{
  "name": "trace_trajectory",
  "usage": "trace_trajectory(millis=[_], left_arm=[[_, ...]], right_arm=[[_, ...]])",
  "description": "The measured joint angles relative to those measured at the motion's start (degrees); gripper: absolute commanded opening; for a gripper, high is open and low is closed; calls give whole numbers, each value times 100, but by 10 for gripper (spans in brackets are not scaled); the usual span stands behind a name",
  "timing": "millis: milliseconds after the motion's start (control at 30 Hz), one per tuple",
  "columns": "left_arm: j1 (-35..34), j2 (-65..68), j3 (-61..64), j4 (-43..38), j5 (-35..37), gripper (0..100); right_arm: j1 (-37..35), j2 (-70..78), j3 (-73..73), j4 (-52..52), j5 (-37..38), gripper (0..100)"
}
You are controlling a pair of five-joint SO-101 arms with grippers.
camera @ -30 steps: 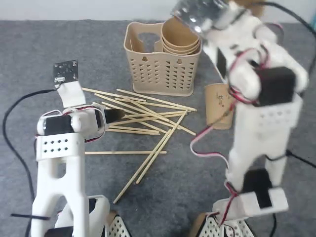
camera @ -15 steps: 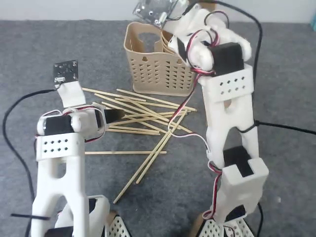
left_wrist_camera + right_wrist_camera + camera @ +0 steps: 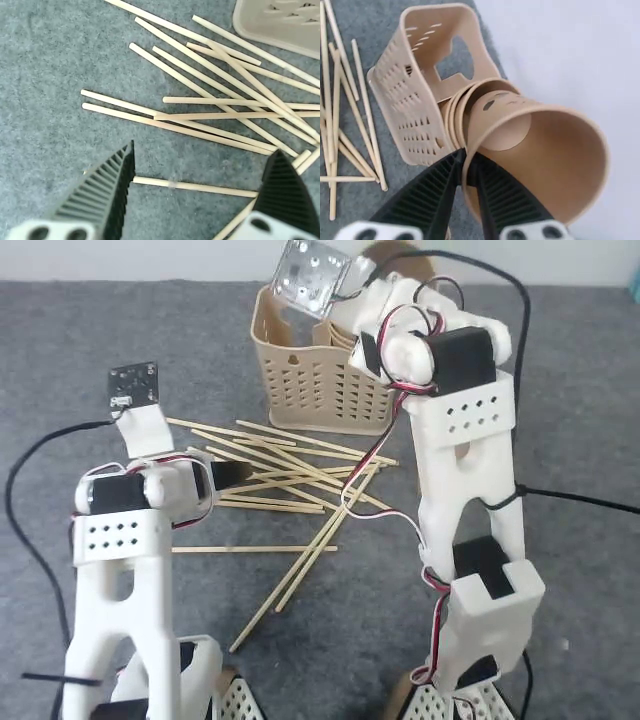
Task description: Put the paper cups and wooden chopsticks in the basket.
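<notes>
My right gripper is shut on the rim of a brown paper cup, which it holds tilted beside the beige basket. The same cup peeks out behind the raised right arm, above the basket's far side. Several more cups sit nested inside the basket. Wooden chopsticks lie scattered on the grey mat in front of the basket. Low over the chopsticks hangs my left gripper, open and holding nothing, also seen as the left gripper from above.
The grey mat covers the whole table. The right arm stands tall to the right of the chopstick pile and hides the mat behind it. A basket corner lies just beyond the chopsticks.
The right arm has swung left, carrying its cup to the basket's far side. It now hides a cup that stood on the mat right of the basket. The left arm has not moved.
</notes>
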Motion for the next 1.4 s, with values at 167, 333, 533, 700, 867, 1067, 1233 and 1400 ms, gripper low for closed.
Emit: trace_trajectory(millis=[167,333,533,700,867,1067,1233,1400], left_arm=[[0,0,62,0,0,382],[0,0,62,0,0,382],[0,0,62,0,0,382],[0,0,62,0,0,382],[0,0,62,0,0,382],[0,0,62,0,0,382],[35,0,62,0,9,382],[193,0,167,0,0,382]], right_arm=[[0,158,0,0,9,236],[0,158,-53,-97,-114,228],[9,-290,-818,123,-571,173],[492,-1020,-1213,897,-1152,154],[1600,-976,-501,870,-1846,87],[2338,-167,615,501,-2092,18],[2787,958,993,-387,-2127,9],[2831,2251,993,-1451,-2127,9]])
